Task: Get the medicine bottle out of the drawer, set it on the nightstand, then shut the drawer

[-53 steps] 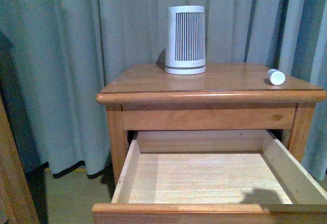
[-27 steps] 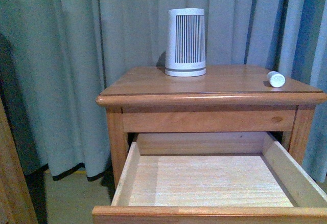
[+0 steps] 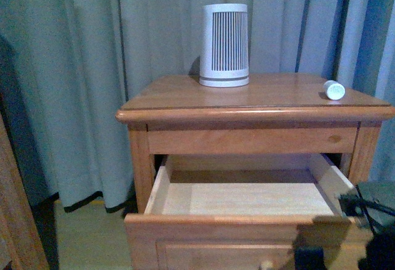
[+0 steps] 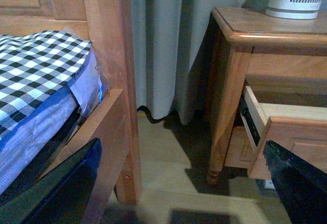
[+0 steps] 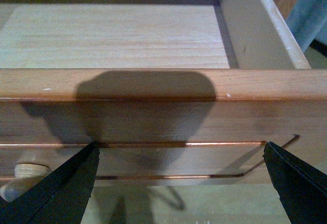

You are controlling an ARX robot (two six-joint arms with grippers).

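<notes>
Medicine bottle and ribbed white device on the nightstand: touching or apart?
Apart. The front view shows bare nightstand top between the medicine bottle near the right edge and the ribbed device.

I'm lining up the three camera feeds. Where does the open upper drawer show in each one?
Front view: the drawer fills the lower centre, under the nightstand top.
Left wrist view: its front corner and side stick out at the right edge.
Right wrist view: its front rail spans the frame, pale interior above.
Shared landmark: the drawer's honey-brown front.
</notes>
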